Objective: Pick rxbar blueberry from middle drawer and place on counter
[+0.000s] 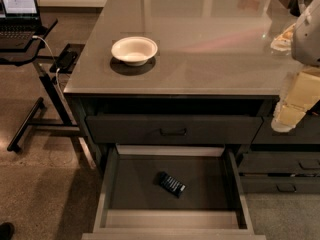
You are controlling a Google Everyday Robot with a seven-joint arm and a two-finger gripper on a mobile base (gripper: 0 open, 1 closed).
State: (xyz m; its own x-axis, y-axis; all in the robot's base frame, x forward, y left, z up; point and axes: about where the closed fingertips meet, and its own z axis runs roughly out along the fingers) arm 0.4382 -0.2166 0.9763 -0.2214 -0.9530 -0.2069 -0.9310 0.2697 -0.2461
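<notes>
The rxbar blueberry, a small dark blue bar with white print, lies flat on the bottom of the open middle drawer, a little right of its centre. The grey counter spans the top of the cabinet above it. My gripper hangs at the right edge of the view, beside the counter's front right corner and well above and to the right of the bar. It holds nothing that I can see.
A white bowl sits on the counter's left part. A closed drawer with a black handle is above the open one. Narrow drawers are at the right. A laptop stand stands at the left.
</notes>
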